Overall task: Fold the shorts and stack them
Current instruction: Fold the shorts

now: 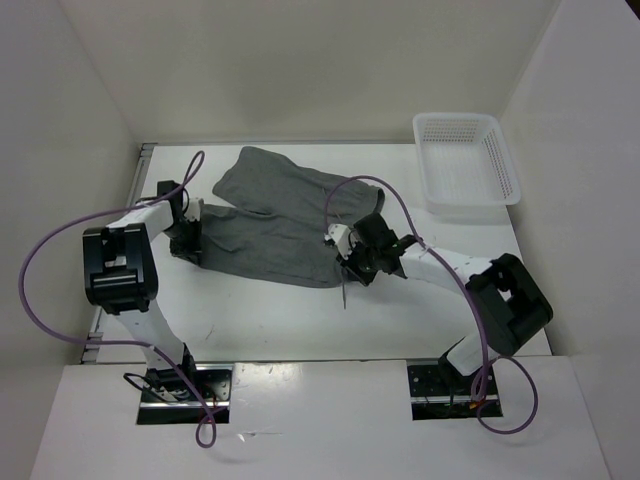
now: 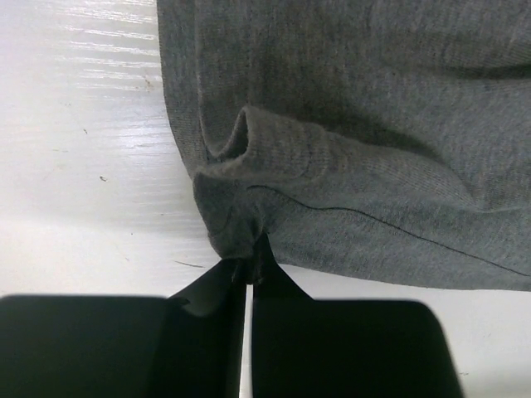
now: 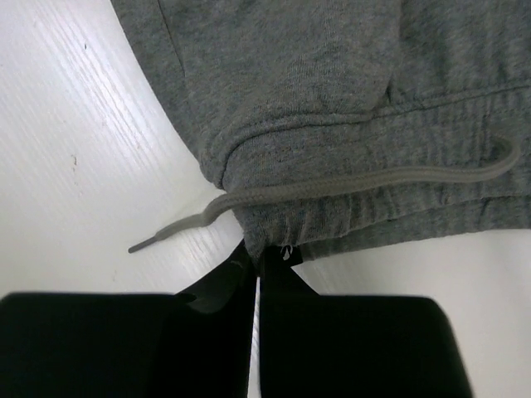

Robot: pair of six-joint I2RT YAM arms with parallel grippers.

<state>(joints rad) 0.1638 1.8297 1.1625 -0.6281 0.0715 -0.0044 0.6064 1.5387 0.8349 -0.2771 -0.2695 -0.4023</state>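
The grey shorts lie spread on the white table, legs to the left and back, waistband to the right. My left gripper is shut on the hem corner of a leg at the shorts' left end. My right gripper is shut on the waistband edge at the right end. The drawstring runs across the waistband, its tip lying on the table, and it hangs down below the right gripper in the top view.
A white perforated basket stands at the back right of the table. White walls close in the table at the back and both sides. Purple cables loop from both arms.
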